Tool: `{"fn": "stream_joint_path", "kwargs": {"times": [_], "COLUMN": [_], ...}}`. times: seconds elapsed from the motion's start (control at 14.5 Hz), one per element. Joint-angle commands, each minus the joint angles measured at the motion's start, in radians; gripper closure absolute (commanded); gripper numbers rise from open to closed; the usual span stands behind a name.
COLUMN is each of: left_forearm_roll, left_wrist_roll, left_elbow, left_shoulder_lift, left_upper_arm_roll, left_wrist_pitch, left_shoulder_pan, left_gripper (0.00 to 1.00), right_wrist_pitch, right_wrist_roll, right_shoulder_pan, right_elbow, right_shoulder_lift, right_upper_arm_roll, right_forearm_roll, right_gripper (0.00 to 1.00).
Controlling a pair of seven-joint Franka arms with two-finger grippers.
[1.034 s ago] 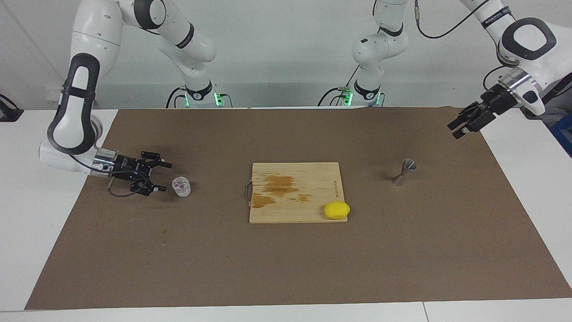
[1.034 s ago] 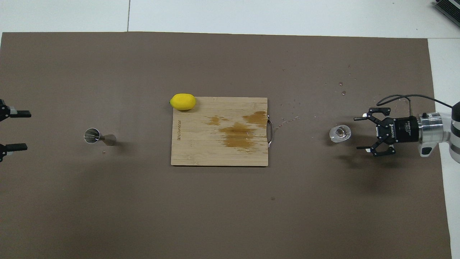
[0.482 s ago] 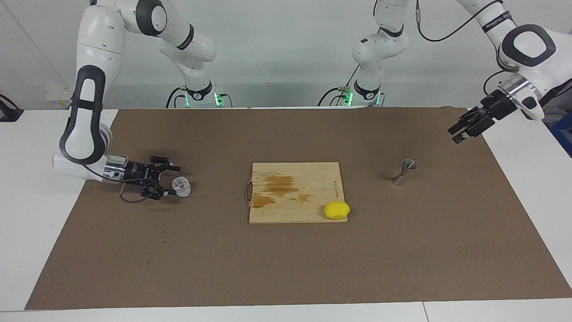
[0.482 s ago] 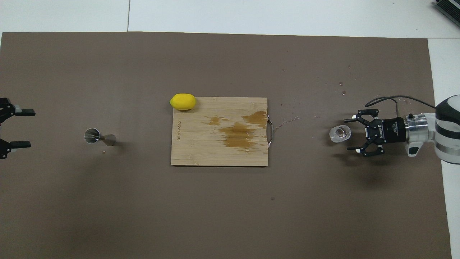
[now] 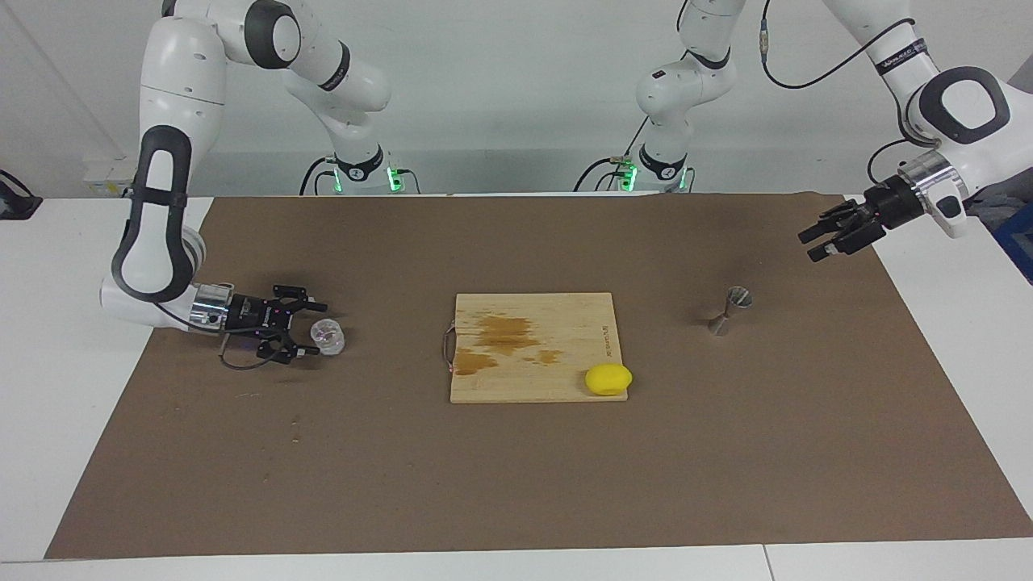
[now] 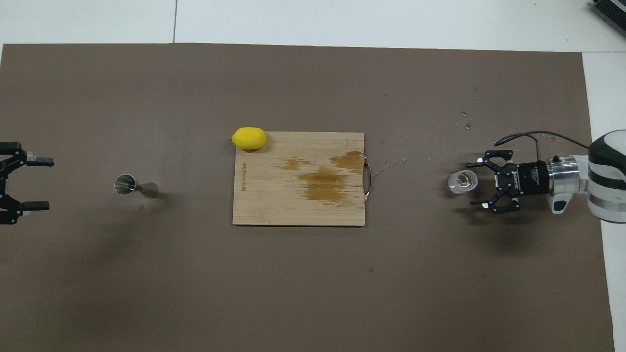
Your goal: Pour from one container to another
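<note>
Setting the clock flat on the cutting board, twelve pointing away from the robots.

Logging the glass cup at three o'clock of the board, well apart from it, standing upright on the brown mat toward the right arm's end.

Finding the right gripper lying low and level at three o'clock of the cup, jaws spread wide, gripping nothing. Noting its fingertips drawing level with the cup's nearer edge, one to each side, both apart from the glass (a clear gap showing from above).

Logging the jigger at nine o'clock of the board, also well apart from it, standing upright on the mat toward the left arm's end.

Finding the left gripper hanging in the air over the mat's edge, at nine o'clock of the jigger and well apart from it, jaws spread wide and gripping nothing.

Spotting a lemon sitting on the board's eleven o'clock corner, partly overhanging the edge.

Recording brown wet stains spreading over the board's middle and toward its three o'clock edge, beside the metal handle.

Seeing small droplets dotting the mat at about twelve o'clock of the cup.
</note>
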Motion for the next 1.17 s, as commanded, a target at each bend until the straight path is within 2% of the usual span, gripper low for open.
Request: {"fn": "stream_joint_path", "kwargs": {"times": [0.0, 0.41, 0.69, 0.9, 1.1], "left_forearm_roll": [-0.086, -0.190, -0.235, -0.261, -0.263], "left_wrist_roll": [0.019, 0.058, 0.264, 0.427, 0.695], "left_elbow": [0.101, 0.106, 0.087, 0.078, 0.063], "left_shoulder_lift": [0.117, 0.217, 0.250, 0.261, 0.270], "left_upper_arm_roll": [-0.009, -0.017, -0.014, -0.014, -0.016], "left_wrist_pitch": [-0.115, -0.179, -0.214, -0.211, -0.224], "left_shoulder_pan": [0.047, 0.075, 0.081, 0.076, 0.073], "left_gripper": [0.00, 0.00, 0.00, 0.00, 0.00], "right_wrist_pitch": [0.013, 0.043, 0.051, 0.056, 0.056], "right_wrist_roll": [-0.006, -0.021, -0.021, -0.032, -0.047], "right_shoulder_pan": [0.003, 0.017, 0.021, 0.021, 0.021], "right_elbow": [0.013, 0.010, 0.010, 0.009, 0.009], "right_shoulder_lift": [0.014, 0.022, 0.025, 0.025, 0.025], "right_upper_arm_roll": [0.003, 0.003, 0.003, 0.003, 0.003], "right_forearm_roll": [0.023, 0.024, 0.035, 0.035, 0.035], "right_gripper": [0.00, 0.03, 0.03, 0.14, 0.24]}}
